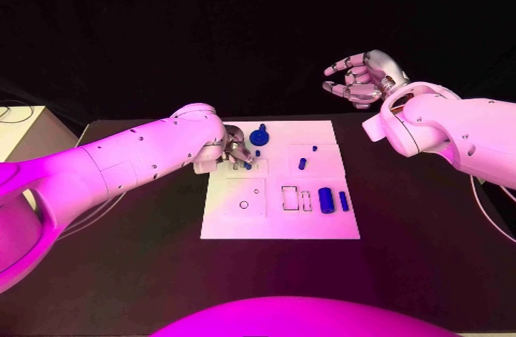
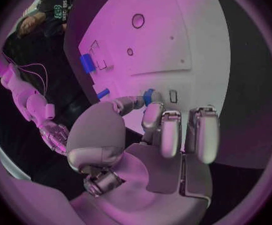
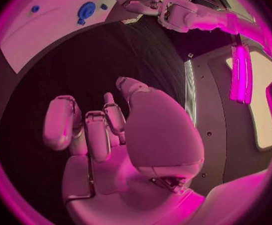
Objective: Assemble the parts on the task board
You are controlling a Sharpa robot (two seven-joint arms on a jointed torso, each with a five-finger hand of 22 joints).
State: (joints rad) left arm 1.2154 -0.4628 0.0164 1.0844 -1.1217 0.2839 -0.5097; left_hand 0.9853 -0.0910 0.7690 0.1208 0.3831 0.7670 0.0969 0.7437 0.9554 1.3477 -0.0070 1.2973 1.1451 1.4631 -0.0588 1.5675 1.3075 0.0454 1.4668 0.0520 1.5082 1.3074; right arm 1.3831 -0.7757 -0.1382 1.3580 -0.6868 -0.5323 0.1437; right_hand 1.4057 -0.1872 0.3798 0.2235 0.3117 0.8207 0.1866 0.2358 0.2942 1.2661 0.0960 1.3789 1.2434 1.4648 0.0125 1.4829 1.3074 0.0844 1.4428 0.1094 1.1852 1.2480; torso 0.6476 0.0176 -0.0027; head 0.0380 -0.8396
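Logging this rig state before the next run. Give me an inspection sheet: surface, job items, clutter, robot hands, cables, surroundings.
Surface: black table, with the white task board lying flat at its middle.
Job's things: blue gear-like part near the board's far edge; two blue cylinders lying side by side on the board's right side; small blue pegs between them.
Clutter: nothing seen.
Robot hands: left robot hand is over the board's left part, fingertips on a small blue part. Right robot hand is raised beyond the board and holds nothing, fingers apart.
Cables: thin cable below the right arm.
Surroundings: pale box at the table's left; dark backdrop.
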